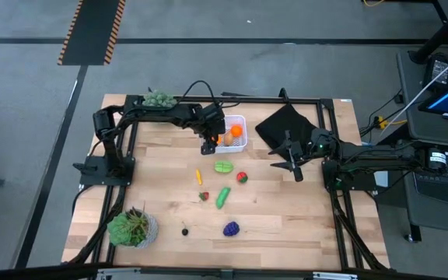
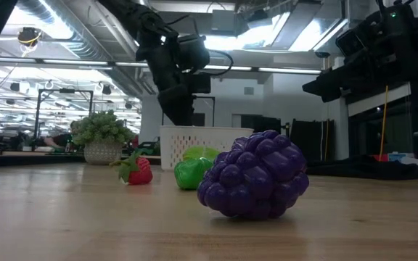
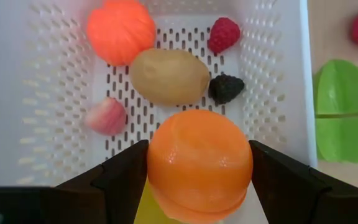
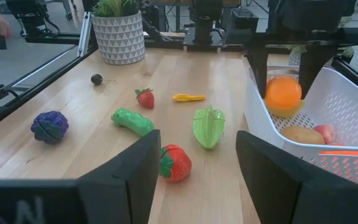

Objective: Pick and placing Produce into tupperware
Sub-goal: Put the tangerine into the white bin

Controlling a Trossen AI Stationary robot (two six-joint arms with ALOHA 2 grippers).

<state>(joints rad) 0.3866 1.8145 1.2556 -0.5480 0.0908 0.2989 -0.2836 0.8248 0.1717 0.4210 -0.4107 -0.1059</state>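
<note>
The white perforated tupperware stands at the table's far middle. It holds an orange ribbed piece, a tan potato, a raspberry, a dark berry and a pink piece. My left gripper hangs over the tub, shut on a toy orange. More produce lies on the table: a green star fruit, a red piece, a green pickle, a strawberry, a yellow piece and purple grapes. My right gripper is open, right of them. My left gripper pinches the toy orange between its two fingers, one on each of its opposite sides. The fingers come from above, pointing down. The orange is lifted clear, about level with the rim, over the tub's inside beside one wall.
A black folded cloth lies right of the tub. One potted plant stands at the near left corner and another at the far left. A small dark piece lies near the near plant. Bare wood shows along the near right.
</note>
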